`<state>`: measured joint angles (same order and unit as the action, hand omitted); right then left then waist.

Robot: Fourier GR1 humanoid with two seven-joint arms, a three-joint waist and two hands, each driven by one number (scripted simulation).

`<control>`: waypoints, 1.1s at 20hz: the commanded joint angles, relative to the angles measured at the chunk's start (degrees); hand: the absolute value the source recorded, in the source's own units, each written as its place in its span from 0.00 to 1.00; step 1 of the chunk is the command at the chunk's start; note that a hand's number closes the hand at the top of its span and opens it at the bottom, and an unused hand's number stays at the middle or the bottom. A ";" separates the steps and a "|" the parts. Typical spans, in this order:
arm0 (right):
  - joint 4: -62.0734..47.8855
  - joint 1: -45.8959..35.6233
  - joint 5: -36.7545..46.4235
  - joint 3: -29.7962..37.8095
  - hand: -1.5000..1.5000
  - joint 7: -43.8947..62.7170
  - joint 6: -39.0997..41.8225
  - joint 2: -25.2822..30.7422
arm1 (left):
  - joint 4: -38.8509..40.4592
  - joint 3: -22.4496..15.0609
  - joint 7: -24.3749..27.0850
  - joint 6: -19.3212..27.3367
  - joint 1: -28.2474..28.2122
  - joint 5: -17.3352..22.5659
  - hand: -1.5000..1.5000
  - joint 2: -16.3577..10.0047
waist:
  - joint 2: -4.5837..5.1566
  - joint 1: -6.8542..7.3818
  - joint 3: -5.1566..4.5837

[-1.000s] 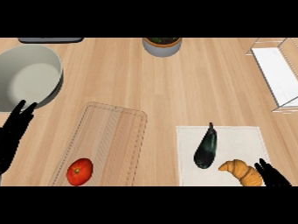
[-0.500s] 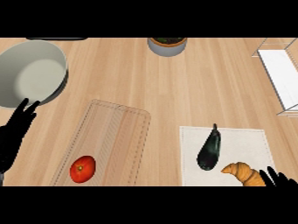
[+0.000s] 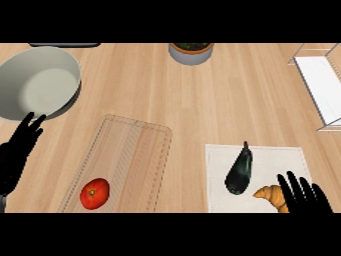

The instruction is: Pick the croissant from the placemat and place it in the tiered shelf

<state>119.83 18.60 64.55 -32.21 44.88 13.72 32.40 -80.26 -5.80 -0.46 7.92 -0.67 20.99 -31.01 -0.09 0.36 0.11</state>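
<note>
Robot's right hand (image 3: 306,197) comes up from the counter's near edge, black fingers straight and spread, holding nothing. Right beside those fingers, on the hand's left, lies the golden-brown curved croissant (image 3: 271,196). It sits flat on the white rectangular cloth placemat (image 3: 276,157), and whether the fingers touch the pastry cannot be told from here. A little further left and ahead of the hand, a dark purple elongated aubergine (image 3: 239,170) shares the mat, its near end close to the croissant.

Well ahead of the hand and slightly to its right stands the wire-framed tiered shelf with a white tray (image 3: 322,85), the croissant nowhere near it. Far off to the hand's left is a pale wooden cutting board (image 3: 132,150) with a round red tomato (image 3: 94,193) at its near end. Beyond that the left hand (image 3: 14,152) rests open, fingers up, at the view's left edge, below a large grey-white round bowl (image 3: 33,82). A grey pot with dark contents (image 3: 191,52) stands at the far edge.

By the look of it, the job has barely begun. The reach has brought the hand next to the croissant, but the grasp, the lift, the carry across to the shelf and the release are all yet to be done.
</note>
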 commanded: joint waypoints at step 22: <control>-26.74 -6.14 3.97 9.63 0.00 -16.94 -9.79 -8.26 | -4.14 6.60 -6.34 -4.50 -1.46 -8.32 0.50 6.65 | 0.03 -0.24 -0.08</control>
<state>98.75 12.50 67.24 -23.59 30.66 7.67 25.40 -79.95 0.55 -4.00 3.88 -0.01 13.44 -24.83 -0.15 -0.02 -0.17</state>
